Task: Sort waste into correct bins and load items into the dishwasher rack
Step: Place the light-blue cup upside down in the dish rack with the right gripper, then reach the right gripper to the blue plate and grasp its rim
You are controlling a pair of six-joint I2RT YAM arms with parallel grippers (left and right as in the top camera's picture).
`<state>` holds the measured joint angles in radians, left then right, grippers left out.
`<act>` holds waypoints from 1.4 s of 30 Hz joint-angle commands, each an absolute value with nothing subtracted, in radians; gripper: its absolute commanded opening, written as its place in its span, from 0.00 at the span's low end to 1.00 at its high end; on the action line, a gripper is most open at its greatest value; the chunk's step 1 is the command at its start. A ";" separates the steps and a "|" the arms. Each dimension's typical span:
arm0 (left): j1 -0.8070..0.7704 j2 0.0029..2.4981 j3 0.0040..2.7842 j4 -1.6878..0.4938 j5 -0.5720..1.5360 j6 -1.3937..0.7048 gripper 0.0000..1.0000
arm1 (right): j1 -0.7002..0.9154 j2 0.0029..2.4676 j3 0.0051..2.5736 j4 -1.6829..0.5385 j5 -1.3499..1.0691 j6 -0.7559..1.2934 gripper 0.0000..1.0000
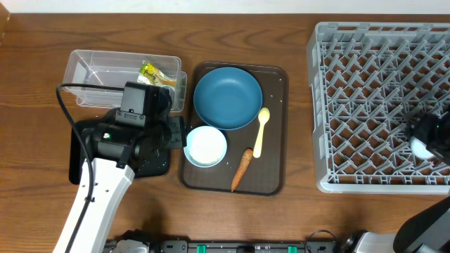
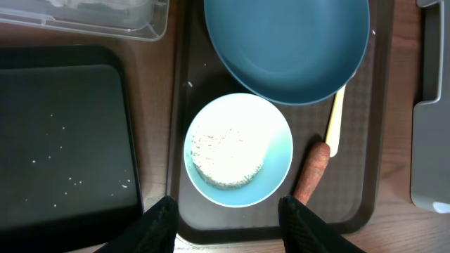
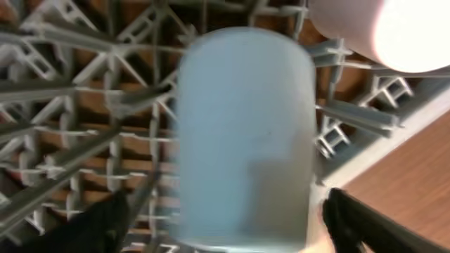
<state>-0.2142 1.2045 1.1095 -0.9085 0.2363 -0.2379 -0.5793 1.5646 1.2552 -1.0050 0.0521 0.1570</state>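
Observation:
The white bowl [image 1: 205, 146] holds a mound of rice [image 2: 226, 157] and sits on the brown tray with the blue plate [image 1: 227, 97], pale yellow spoon [image 1: 260, 131] and orange carrot [image 1: 242, 169]. My left gripper [image 2: 230, 223] is open and empty, just short of the bowl [image 2: 278, 165], over the tray's near edge. The black bin [image 2: 63, 133] holds a few rice grains. The clear tub [image 1: 91, 70] holds the yellow-green wrapper [image 1: 153, 72]. My right gripper [image 3: 228, 225] is open around the blurred light-blue cup [image 3: 242, 133] in the dishwasher rack [image 1: 365, 91]. A pink cup [image 3: 394, 28] stands beside it. No tissue shows.
The dark brown tray [image 1: 271, 179] lies between the bins and the rack. My left arm [image 1: 105, 176] covers most of the black bin [image 1: 158, 165] in the overhead view. The rack's grey wall [image 2: 430, 105] rises right of the tray.

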 commanded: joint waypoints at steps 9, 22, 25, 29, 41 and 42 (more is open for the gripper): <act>-0.214 1.201 1.121 -0.913 0.230 -0.229 0.49 | -0.582 1.541 1.346 -1.030 -0.110 0.154 0.99; -0.214 1.202 1.121 -0.912 0.229 -0.229 0.54 | -0.400 1.458 1.366 -1.073 -0.577 -0.090 0.99; -0.214 1.202 1.121 -0.913 0.218 -0.229 0.54 | -0.274 1.458 1.365 -1.064 -0.576 -0.131 0.99; -0.214 1.202 1.121 -0.913 0.215 -0.229 0.55 | -0.103 1.459 1.365 -0.994 -0.550 -0.136 0.99; -0.214 1.202 1.121 -0.928 0.215 -0.229 0.60 | 0.337 1.596 1.353 -0.619 -0.200 0.068 0.95; -0.214 1.202 1.121 -0.928 0.215 -0.229 0.61 | 0.357 1.624 1.353 -0.600 -0.171 0.079 0.94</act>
